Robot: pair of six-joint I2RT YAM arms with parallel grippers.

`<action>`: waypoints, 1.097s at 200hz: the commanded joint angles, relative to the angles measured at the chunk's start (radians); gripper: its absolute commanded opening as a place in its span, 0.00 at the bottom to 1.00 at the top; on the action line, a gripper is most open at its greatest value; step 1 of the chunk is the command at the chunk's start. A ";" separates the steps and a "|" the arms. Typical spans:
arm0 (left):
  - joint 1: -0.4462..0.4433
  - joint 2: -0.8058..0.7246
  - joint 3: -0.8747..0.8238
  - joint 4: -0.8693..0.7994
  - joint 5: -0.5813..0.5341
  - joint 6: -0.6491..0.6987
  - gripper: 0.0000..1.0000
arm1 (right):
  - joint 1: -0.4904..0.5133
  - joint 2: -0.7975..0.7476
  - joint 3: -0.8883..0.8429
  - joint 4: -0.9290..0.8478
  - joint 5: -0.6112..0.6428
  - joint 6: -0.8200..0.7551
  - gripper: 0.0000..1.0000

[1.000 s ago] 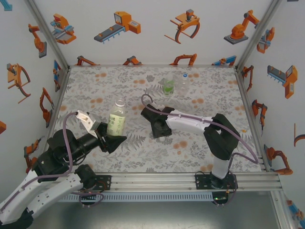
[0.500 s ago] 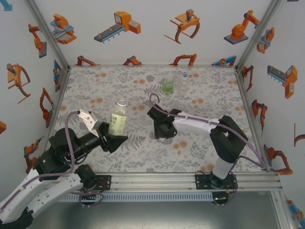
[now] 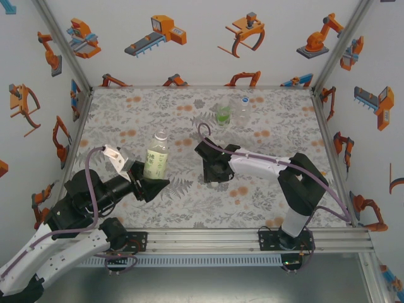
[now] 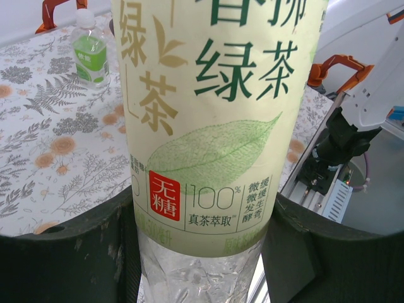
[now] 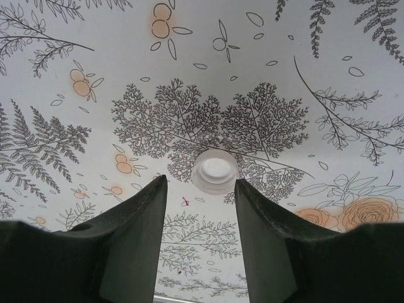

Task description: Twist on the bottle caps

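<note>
Floral table (image 3: 126,126) — on it white cap (image 5: 215,169), green bottle (image 3: 223,114), clear bottle (image 3: 243,108).

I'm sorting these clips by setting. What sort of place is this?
Probably a robot test cell for tabletop recording, not a home or shop: walls papered with orange robot drawings, a floral-print table cover, and two robot arms bolted to an aluminium rail.

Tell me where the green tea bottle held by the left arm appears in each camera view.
Top external: green tea bottle, left of centre, gripped low by the left pincer.
Left wrist: centre, close up, label toward the camera, between the dark fingers.
Right wrist: looks down on a white cap lying on the table cover.
Shared landmark: that fern-and-flower table cover.
</note>
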 commanded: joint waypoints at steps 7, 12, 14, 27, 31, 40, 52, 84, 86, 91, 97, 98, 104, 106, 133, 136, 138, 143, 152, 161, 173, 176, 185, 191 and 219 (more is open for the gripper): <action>-0.001 -0.011 0.025 0.035 0.009 -0.014 0.11 | -0.004 0.007 -0.002 0.007 -0.009 0.017 0.46; -0.001 -0.013 0.024 0.035 0.009 -0.014 0.11 | -0.003 0.009 -0.001 0.007 -0.009 0.018 0.46; -0.001 -0.012 0.024 0.034 0.008 -0.014 0.11 | -0.004 0.008 -0.002 0.007 -0.009 0.017 0.46; -0.001 -0.013 0.023 0.034 0.007 -0.015 0.11 | -0.003 0.012 -0.002 0.007 -0.009 0.018 0.46; -0.001 -0.013 0.022 0.035 0.007 -0.015 0.11 | -0.003 0.011 -0.003 0.007 -0.010 0.017 0.46; -0.002 -0.014 0.022 0.034 0.008 -0.015 0.11 | -0.003 0.014 -0.003 0.007 -0.010 0.018 0.46; -0.002 -0.013 0.022 0.034 0.006 -0.016 0.11 | -0.004 0.017 -0.002 0.006 -0.009 0.018 0.46; -0.002 -0.013 0.022 0.036 0.003 -0.015 0.11 | -0.003 0.018 -0.001 0.001 -0.008 0.018 0.46; -0.001 -0.015 0.021 0.037 0.004 -0.015 0.11 | -0.003 0.017 -0.002 0.001 -0.007 0.018 0.46; -0.002 -0.014 0.021 0.036 0.004 -0.015 0.11 | -0.003 0.017 0.001 0.000 -0.007 0.016 0.46; -0.001 -0.013 0.021 0.036 0.003 -0.015 0.11 | -0.003 0.014 0.001 0.000 -0.005 0.015 0.46; -0.001 -0.014 0.021 0.036 0.003 -0.015 0.11 | -0.003 0.013 0.002 0.000 -0.005 0.014 0.46; -0.001 -0.013 0.020 0.037 0.003 -0.015 0.11 | -0.003 0.012 0.005 -0.003 -0.001 0.015 0.46; -0.001 -0.013 0.021 0.038 0.003 -0.015 0.11 | -0.003 0.010 0.006 -0.004 -0.001 0.014 0.46; -0.001 -0.013 0.019 0.037 0.003 -0.015 0.11 | -0.003 0.004 0.015 -0.018 0.014 0.010 0.46; -0.002 -0.013 0.019 0.038 0.003 -0.015 0.11 | -0.003 0.002 0.017 -0.020 0.016 0.009 0.46; -0.002 -0.013 0.019 0.038 0.003 -0.015 0.11 | -0.003 0.001 0.018 -0.020 0.017 0.008 0.46; -0.002 -0.013 0.019 0.039 0.003 -0.015 0.11 | -0.003 0.000 0.018 -0.022 0.019 0.009 0.46; -0.002 -0.013 0.018 0.038 0.003 -0.016 0.11 | -0.004 -0.001 0.018 -0.022 0.022 0.006 0.46; -0.002 -0.014 0.018 0.040 0.003 -0.016 0.11 | -0.004 0.000 0.019 -0.023 0.022 0.007 0.47; -0.001 -0.013 0.017 0.041 0.003 -0.017 0.11 | -0.004 0.003 0.019 -0.025 0.022 0.007 0.47; -0.002 -0.014 0.018 0.041 0.003 -0.017 0.11 | -0.004 0.003 0.019 -0.025 0.022 0.007 0.48; -0.001 -0.013 0.017 0.040 0.003 -0.017 0.11 | -0.004 0.005 0.019 -0.026 0.021 0.006 0.47; -0.001 -0.013 0.017 0.041 0.003 -0.017 0.11 | -0.004 0.005 0.019 -0.026 0.019 0.008 0.47; -0.001 -0.011 0.016 0.042 0.003 -0.017 0.11 | -0.004 0.009 0.019 -0.026 0.019 0.008 0.48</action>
